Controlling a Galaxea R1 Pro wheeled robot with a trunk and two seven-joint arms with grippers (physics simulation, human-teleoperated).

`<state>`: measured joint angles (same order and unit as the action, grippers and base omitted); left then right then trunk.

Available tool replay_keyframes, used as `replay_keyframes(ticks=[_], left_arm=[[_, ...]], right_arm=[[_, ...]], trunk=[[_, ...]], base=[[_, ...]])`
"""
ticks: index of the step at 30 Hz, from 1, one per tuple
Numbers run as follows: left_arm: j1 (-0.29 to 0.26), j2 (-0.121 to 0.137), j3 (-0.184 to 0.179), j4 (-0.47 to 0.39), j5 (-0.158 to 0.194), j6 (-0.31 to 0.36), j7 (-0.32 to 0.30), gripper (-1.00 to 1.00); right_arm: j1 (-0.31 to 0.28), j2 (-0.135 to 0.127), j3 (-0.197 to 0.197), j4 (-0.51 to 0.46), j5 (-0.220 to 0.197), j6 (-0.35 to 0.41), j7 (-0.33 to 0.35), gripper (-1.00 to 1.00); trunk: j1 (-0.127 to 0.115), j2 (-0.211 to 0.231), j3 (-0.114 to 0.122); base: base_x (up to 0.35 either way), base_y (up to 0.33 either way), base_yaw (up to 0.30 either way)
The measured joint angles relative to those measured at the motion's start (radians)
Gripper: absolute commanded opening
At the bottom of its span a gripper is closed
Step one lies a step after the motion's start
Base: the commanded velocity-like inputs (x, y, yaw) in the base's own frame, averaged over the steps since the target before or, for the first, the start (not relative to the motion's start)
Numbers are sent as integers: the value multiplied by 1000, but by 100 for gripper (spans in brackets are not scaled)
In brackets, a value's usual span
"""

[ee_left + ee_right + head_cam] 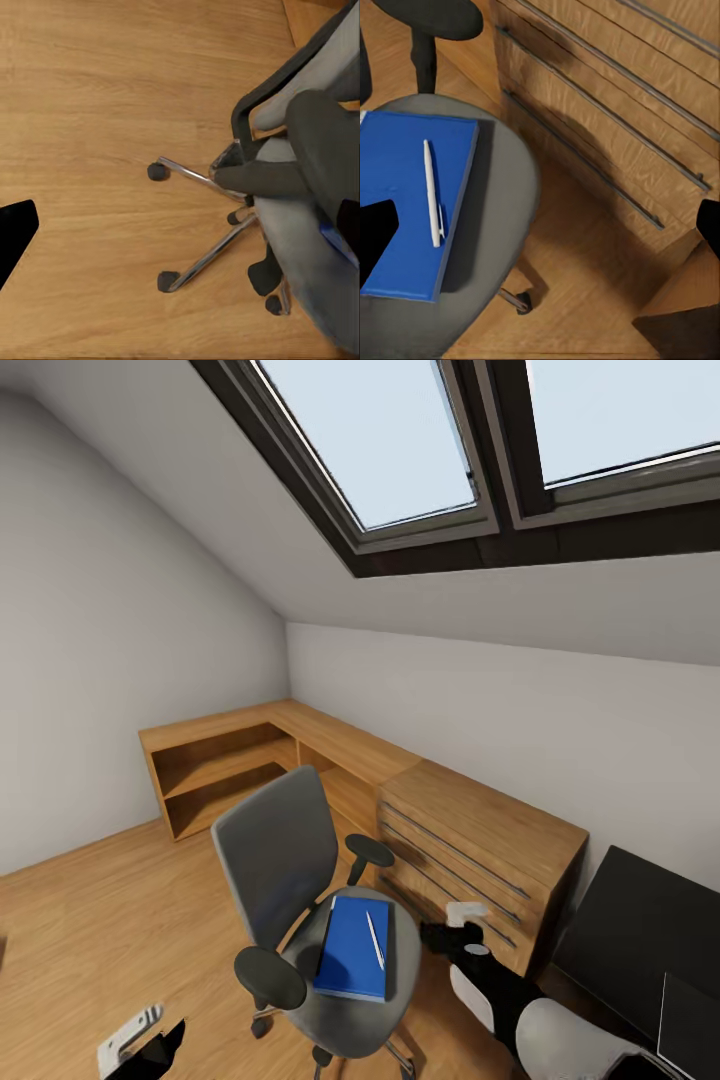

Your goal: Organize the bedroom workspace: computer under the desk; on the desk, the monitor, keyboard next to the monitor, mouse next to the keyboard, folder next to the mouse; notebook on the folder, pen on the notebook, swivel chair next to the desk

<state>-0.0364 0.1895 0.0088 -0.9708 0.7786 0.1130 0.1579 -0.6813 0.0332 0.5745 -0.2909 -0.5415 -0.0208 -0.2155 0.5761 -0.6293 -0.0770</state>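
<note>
The grey swivel chair (290,880) stands on the wood floor in front of a light-wood drawer chest. On its seat lies the blue folder (352,948), and the white pen (375,938) lies on top of it. In the right wrist view the folder (405,202) and the pen (432,193) are close below. My right gripper (445,932) hovers open just right of the seat, its fingers wide apart (540,232). My left gripper (150,1048) hangs open low at the chair's left, above its chrome base (206,225). The black desk (640,930) is at the right. Computer, keyboard, mouse and notebook are out of view.
The light-wood drawer chest (480,850) stands between the chair and the desk, close to my right gripper. A low light-wood shelving unit (230,760) runs along the far corner. A dark flat panel (690,1025) stands on the desk, cut off by the picture's edge. Open floor lies to the left.
</note>
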Motion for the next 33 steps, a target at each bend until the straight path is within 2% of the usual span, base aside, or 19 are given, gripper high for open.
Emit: replay_keyframes(ticks=[1, 3, 7, 9, 10, 14, 21, 30, 33], left_arm=[[0, 8, 6, 26, -2, -4, -1, 100], [0, 19, 10, 48, -5, -14, -4, 100], [0, 28, 11, 69, -22, -43, -6, 100], [0, 29, 11, 73, -34, -54, -7, 100], [0, 27, 10, 77, -61, -67, -8, 100], [0, 28, 11, 79, -88, -74, -9, 100], [0, 33, 24, 81, -94, -77, -5, 100], [0, 34, 55, 88, -94, -77, -4, 100], [0, 35, 91, 88, -92, -75, -2, 100]], right_arm=[[-11, 11, 1, 0, -2, 72, 3, 100], [-16, 18, 2, -1, 2, 152, 1, 100], [-20, 20, 2, -1, 6, 268, 1, 100], [-21, 21, 1, -1, 6, 302, 1, 100], [-21, 23, 0, -2, 2, 336, 2, 100], [-22, 25, 6, -2, 2, 358, 5, 100], [-22, 24, 7, -2, 4, 368, 39, 100], [-22, 23, 8, -1, 7, 369, 88, 100], [-22, 24, 10, -1, 7, 369, 92, 100]], trunk=[[0, 0, 0], [0, 0, 0], [0, 0, 0], [0, 0, 0], [-1, 0, 0], [-1, 0, 0], [-1, 0, 0], [0, 0, 0], [0, 0, 0]], base=[[6, 0, 0], [78, 9, 0], [204, 31, 0], [288, 16, 0], [312, 7, 0], [323, 3, 0], [330, 1, 0], [231, 0, 0], [32, 0, 23]])
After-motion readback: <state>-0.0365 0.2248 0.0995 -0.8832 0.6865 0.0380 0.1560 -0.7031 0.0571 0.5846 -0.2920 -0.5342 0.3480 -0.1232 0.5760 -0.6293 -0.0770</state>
